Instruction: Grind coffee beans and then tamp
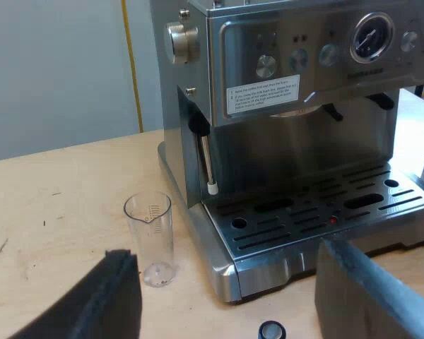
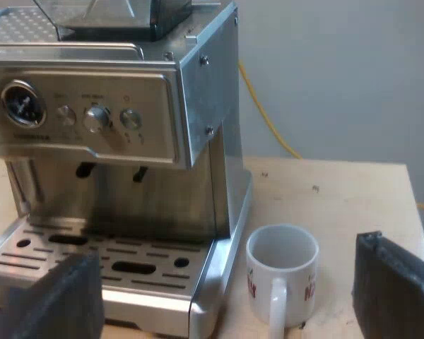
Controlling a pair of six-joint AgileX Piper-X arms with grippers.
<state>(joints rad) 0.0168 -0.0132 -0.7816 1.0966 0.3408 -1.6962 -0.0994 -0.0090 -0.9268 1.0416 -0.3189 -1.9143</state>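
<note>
One espresso machine (image 2: 92, 134), red-lettered mug (image 2: 297, 286)

Light is even and moderately bright in both views, with no hard-edged shadows.

Left wrist view: the machine (image 1: 297, 148) ahead of the left claw (image 1: 226, 282) carries pale, soft streaks on its steel front. The recess above the drip tray (image 1: 318, 212) lies in deep shade. A narrow dark shadow runs under the machine's base. The table (image 1: 56, 205) is warm and evenly lit, but washes out to near white beyond the machine. The spread fingers (image 1: 92, 304) read dark, with a blue-grey sheen along the right one's upper edge.

Right wrist view: the machine's side panel is bright and its recess dark. The mug (image 2: 283, 272), between the right claw's (image 2: 226, 282) fingers, has a softly shaded interior and a small dark shadow at its foot. The wall (image 2: 339, 70) is uniformly grey.
</note>
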